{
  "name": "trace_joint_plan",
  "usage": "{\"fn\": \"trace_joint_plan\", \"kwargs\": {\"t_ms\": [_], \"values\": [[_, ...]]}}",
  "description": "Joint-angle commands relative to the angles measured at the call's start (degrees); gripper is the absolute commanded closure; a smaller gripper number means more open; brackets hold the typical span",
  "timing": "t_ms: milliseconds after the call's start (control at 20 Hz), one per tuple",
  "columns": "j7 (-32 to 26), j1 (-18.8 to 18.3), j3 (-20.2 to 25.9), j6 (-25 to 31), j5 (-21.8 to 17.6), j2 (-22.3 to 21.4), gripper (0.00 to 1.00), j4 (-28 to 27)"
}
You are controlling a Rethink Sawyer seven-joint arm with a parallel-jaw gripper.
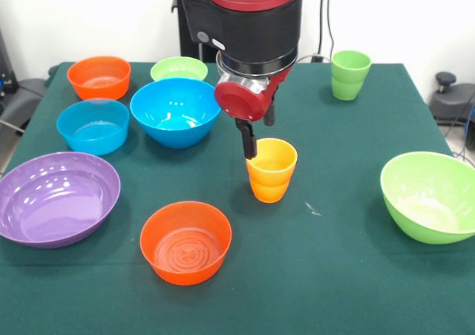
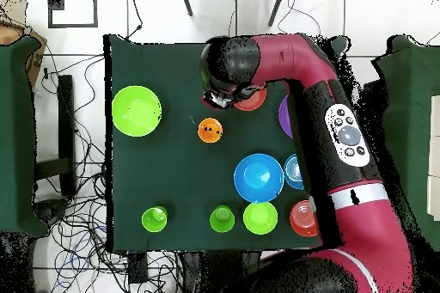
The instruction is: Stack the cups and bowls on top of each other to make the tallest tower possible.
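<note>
A table covered in dark green cloth point(image 1: 334, 275) holds scattered plastic dishes, all upright and apart. A purple bowl point(image 1: 56, 197) sits at the front view's left edge, an orange bowl point(image 1: 185, 242) nearest the camera, a lime green bowl point(image 1: 430, 196) at right. An orange cup point(image 1: 272, 170) stands mid-table. Farther back sit two blue bowls point(image 1: 175, 111), another orange bowl point(image 1: 99, 77), a small green bowl point(image 1: 179, 69) and a green cup point(image 1: 350, 74).

Sawyer arm point(image 2: 344, 135): glossy red shell w/ black joint sections. Grey oval control panel point(image 2: 347, 134) w/ round buttons on the forearm, white band further down. Wrist point(image 1: 249, 23): black collar w/ small white markings, silver ring, rounded red end cap, dark gripper point(image 1: 256, 131) fingers below.
</note>
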Motion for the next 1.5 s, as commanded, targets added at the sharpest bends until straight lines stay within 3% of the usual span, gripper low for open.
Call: {"fn": "trace_joint_plan", "kwargs": {"t_ms": [50,250,450,800,1150,1500], "values": [[-4.33,2.53,-4.11,1.40,-5.34,3.80,0.00,-2.47],[-6.61,2.28,-4.26,-0.49,-7.16,7.83,0.00,-4.36],[-8.87,2.47,-4.62,3.34,-8.15,8.90,0.00,-6.16],[-9.70,4.50,-4.48,8.50,-9.38,6.93,0.00,-7.27],[-7.65,7.40,-3.34,10.29,-7.66,6.56,0.00,-8.50],[-8.35,6.02,-2.27,12.90,-4.73,0.49,0.00,-4.63]]}}
